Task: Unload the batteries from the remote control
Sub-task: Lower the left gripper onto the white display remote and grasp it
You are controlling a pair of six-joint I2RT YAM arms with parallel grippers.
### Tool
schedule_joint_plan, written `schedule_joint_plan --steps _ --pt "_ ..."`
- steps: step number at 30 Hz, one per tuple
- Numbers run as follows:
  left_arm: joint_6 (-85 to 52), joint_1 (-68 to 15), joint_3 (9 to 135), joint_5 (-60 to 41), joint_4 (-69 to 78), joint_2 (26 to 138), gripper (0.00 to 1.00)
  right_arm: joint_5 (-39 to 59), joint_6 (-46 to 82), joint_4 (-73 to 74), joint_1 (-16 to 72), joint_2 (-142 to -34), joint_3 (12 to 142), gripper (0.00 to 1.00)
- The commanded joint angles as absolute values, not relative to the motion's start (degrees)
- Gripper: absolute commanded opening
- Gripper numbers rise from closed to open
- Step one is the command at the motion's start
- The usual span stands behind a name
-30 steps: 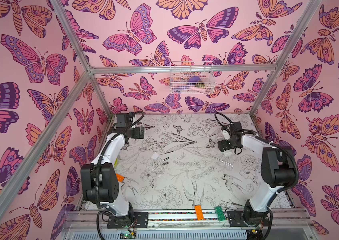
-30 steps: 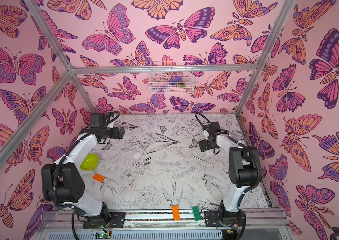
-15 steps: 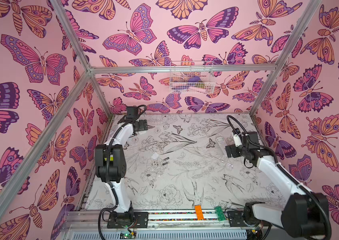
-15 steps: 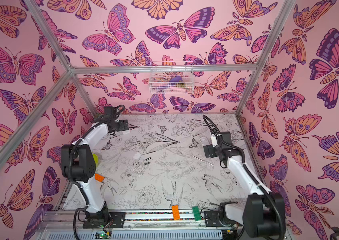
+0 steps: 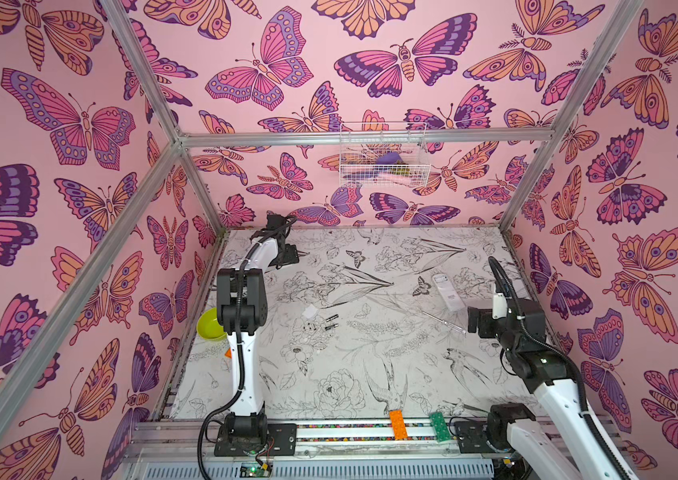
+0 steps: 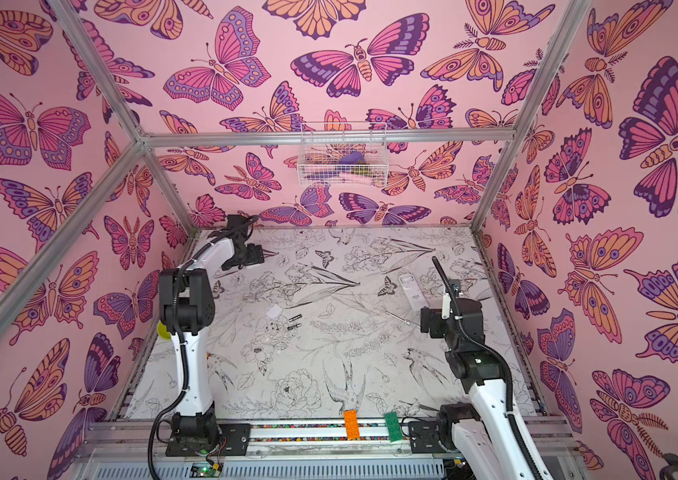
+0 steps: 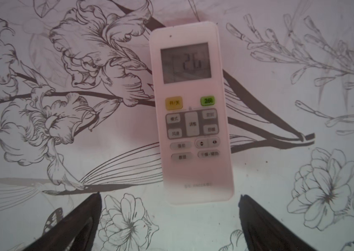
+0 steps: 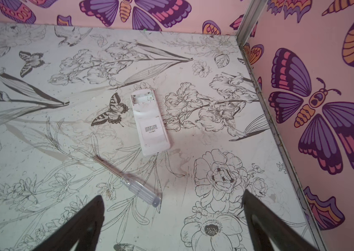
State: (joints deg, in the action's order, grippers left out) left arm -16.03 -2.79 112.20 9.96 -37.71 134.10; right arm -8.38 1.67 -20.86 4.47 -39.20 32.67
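**Two batteries out on the surface, both end effectors open and empty**

Two batteries (image 5: 330,323) lie side by side near the middle of the flower-printed surface (image 5: 271,386). They show in both top views, dark with pale ends. A small white cover (image 5: 309,311) lies just beside them. Any writing on them is too small to make out.

The left end effector (image 7: 170,194) hangs over the far left corner with its fingers spread wide and nothing between them. Its wrist view shows a face-up remote (image 7: 190,113) lying flat, one end between the fingertips but touching neither. The screen reads "26". Below it a yellow button reads "开/关" and a green one "26". The grey buttons carry Chinese characters too soft to read, as does the faint line of print near the bottom.

The right end effector (image 8: 171,194) is raised over the right side, its fingers also wide apart and holding nothing. Ahead of it a face-down remote (image 8: 150,121) lies with its battery bay uncovered and bare. A white label on its back has several lines of print too small to read. A screwdriver (image 8: 139,191) with a clear handle lies near this remote, apart from it.

A yellow-green bowl (image 5: 209,324) sits at the left edge. An orange brick (image 5: 398,424) and a green brick (image 5: 439,427) rest on the front rail. A wire basket (image 5: 383,156) hangs on the back wall.
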Motion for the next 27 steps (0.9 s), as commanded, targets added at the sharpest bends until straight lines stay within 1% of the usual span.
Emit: schedule_joint_plan --steps 1,3,7,13,17,20,27 --pt "-16.83 -3.30 117.00 11.16 -42.65 137.49 1.00 -10.74 4.22 -21.78 4.00 -39.36 32.49 0.99" --pt "-16.97 -3.19 121.43 10.68 -45.49 140.09 1.00 -11.30 4.22 -22.51 3.96 -40.45 32.97 0.99" --pt "-17.00 -3.07 124.64 8.71 -46.29 142.17 0.99 -11.82 3.12 -21.91 3.96 -41.93 33.15 0.99" --pt "-17.39 -2.91 126.63 5.14 -47.85 143.85 0.93 -12.02 3.17 -21.24 4.02 -41.65 32.66 0.99" --pt "-19.61 -2.72 126.29 3.44 -48.36 144.64 0.85 -11.71 3.75 -21.04 3.96 -42.49 32.83 0.99" --pt "-21.23 -2.50 125.86 2.08 -48.47 145.36 0.82 -11.06 3.43 -20.67 4.00 -43.03 32.78 0.99" --pt "-22.63 -2.50 125.70 1.85 -48.58 146.60 0.74 -11.20 3.78 -21.01 3.98 -41.93 32.59 0.99"
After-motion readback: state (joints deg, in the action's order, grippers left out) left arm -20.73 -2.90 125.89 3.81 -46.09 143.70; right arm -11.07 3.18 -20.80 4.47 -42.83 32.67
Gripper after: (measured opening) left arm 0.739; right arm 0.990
